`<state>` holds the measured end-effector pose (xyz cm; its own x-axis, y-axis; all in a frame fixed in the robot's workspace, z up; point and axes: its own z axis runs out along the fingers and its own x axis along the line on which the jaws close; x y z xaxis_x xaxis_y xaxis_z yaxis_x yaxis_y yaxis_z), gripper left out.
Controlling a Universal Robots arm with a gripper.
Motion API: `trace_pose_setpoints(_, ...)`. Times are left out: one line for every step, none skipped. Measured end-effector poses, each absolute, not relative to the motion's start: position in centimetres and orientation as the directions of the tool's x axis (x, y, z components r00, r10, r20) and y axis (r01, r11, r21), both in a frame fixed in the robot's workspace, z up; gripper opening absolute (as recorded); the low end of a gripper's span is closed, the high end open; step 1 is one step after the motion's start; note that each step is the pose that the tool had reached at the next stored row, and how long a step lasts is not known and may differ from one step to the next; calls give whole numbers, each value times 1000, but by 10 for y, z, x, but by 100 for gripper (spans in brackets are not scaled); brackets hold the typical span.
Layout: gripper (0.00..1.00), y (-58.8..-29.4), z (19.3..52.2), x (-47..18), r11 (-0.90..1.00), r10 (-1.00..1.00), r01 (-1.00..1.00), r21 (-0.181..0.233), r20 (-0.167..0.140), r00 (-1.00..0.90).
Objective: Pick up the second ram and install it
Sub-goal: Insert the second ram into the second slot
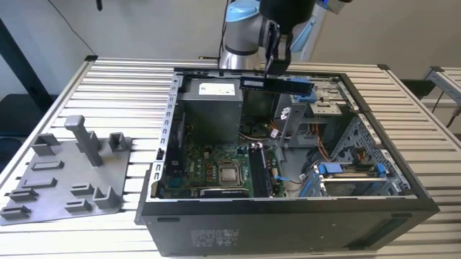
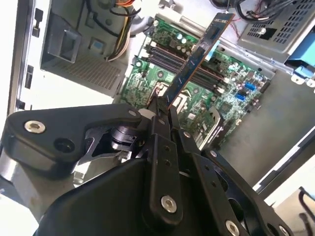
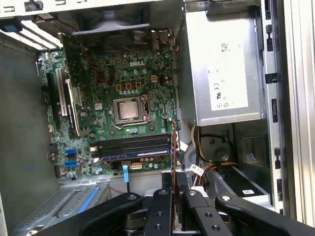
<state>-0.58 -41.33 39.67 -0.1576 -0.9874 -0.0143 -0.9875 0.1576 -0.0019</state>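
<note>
At the exterior view's left a grey tray (image 1: 51, 208) lies flat on the slatted table (image 1: 122, 81), with its tall upright post (image 1: 86, 137) standing toward the far edge. Just beside the tray, toward the exterior view's right, sits the open computer case (image 1: 288, 226), its interior facing up; inside, a grey power supply (image 1: 210, 108) fills the far part; nearer the camera the green motherboard (image 1: 205, 170) lies flat, with the CPU socket (image 1: 230, 174) near its middle and the memory slots (image 1: 260, 172) just beside the socket on the exterior view's right. Above the far part of the case hangs the gripper (image 1: 277, 73), clamped on the second ram (image 1: 288, 84); the stick is clear of the board and held level, its long side running across the case. Further to the exterior view's right, a drive cage (image 1: 349, 175) with blue tabs occupies the near corner. In the second wrist view the fingers (image 2: 158, 128) pinch the second ram (image 2: 197, 54) near its middle, and one end reaches out over the motherboard (image 2: 142, 78). In the first wrist view the memory slots (image 3: 133, 147) lie well apart from the gripper (image 3: 174, 196), between the CPU socket (image 3: 129, 109) and the board's edge.
</note>
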Motion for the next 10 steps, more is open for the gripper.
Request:
trace_pose_setpoints(14,-413,397,-6,174,-985,-985,-2,-14,-173)
trace_pose_setpoints(14,-413,396,-6,189,-982,-982,-2,-14,-189)
trace_pose_setpoints(14,-413,396,-6,207,-978,-978,-2,-14,-206)
trace_pose_setpoints(14,-413,396,-6,222,-975,-975,-2,-14,-222)
trace_pose_setpoints(14,-413,396,-6,237,-971,-971,-2,-14,-237)
trace_pose_setpoints(14,-413,396,-6,252,-968,-968,-2,-14,-252)
trace_pose_setpoints(14,-413,396,-6,266,-964,-964,-2,-14,-266)
trace_pose_setpoints(14,-413,396,-6,281,-960,-960,-2,-14,-281)
trace_pose_setpoints(14,-413,395,-6,295,-955,-955,-2,-14,-295)
trace_pose_setpoints(14,-413,395,-6,309,-951,-951,-2,-14,-309)
